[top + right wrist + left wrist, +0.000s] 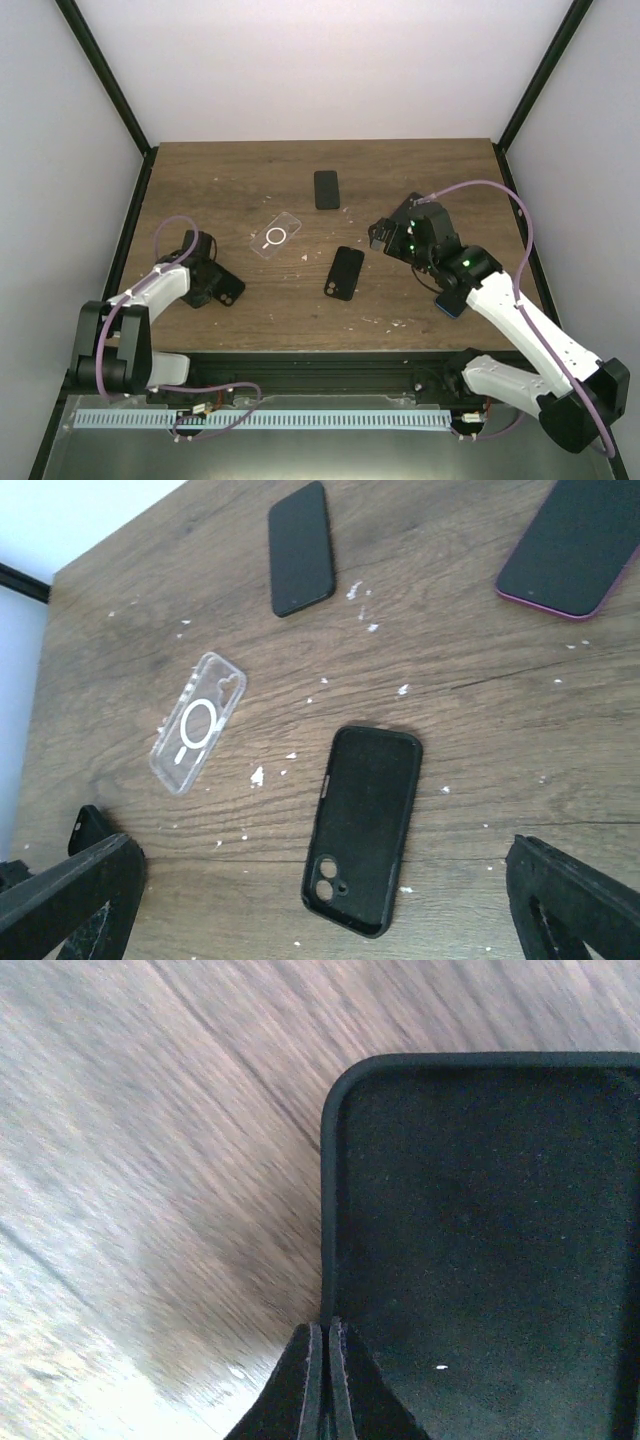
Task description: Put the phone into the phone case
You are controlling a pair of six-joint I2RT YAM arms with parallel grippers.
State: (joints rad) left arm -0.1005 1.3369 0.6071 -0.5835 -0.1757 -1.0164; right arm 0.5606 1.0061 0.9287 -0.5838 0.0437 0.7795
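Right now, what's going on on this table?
The left tool is shut on the rim of a black case at the left side of the table. The right tool hangs open right of centre, holding nothing. A black phone, a clear case and a second black case lie apart, untouched; no phone is in a case yet.

- Dark wooden table (250, 180), small white flecks (257, 775) scattered on it.
- Plain white walls (320, 60) behind and beside.
- Black frame posts (105, 75) slant up from the far corners.
- Soft, even light.
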